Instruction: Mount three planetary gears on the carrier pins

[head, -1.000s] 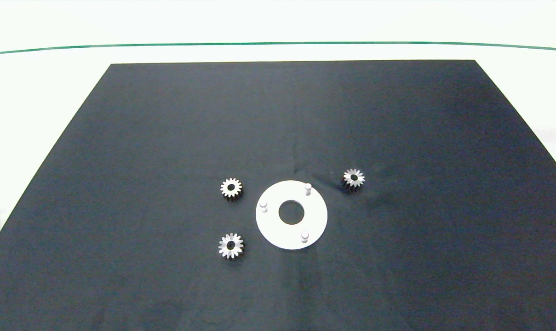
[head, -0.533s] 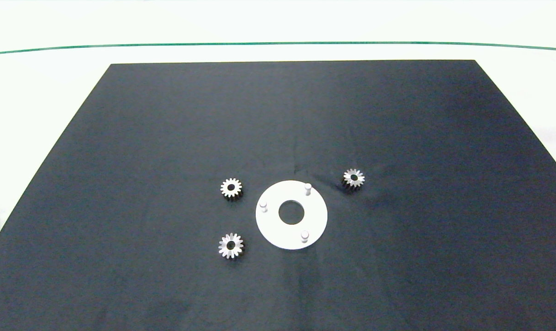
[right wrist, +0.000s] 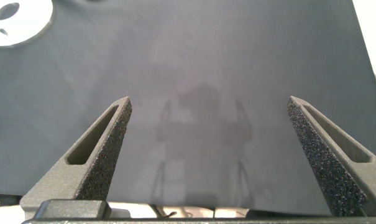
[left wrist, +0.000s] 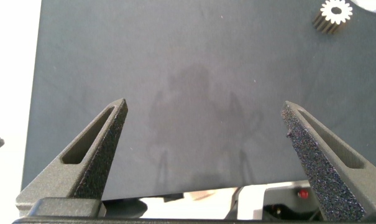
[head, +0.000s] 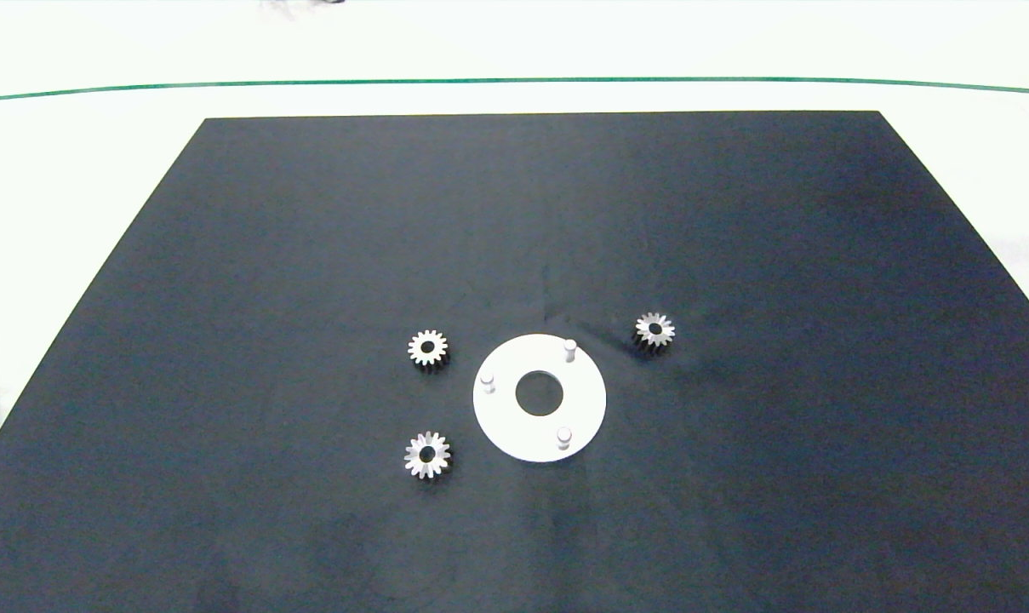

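Three small gears (head: 428, 348) (head: 427, 455) (head: 654, 329) lie flat beside the disc (head: 505, 426); judged hard, light and slippery, best pinched across the teeth. Left hand (left wrist: 203, 124) and right hand (right wrist: 209, 121) are spread, empty.

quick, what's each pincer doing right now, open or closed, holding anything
Left pincer: open, holding nothing, over the bare black mat.
Right pincer: open, holding nothing, also over the mat.

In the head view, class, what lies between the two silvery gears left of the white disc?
Nothing: only bare black mat separates the upper silvery toothed gear from the lower silvery toothed gear, as the head view shows.
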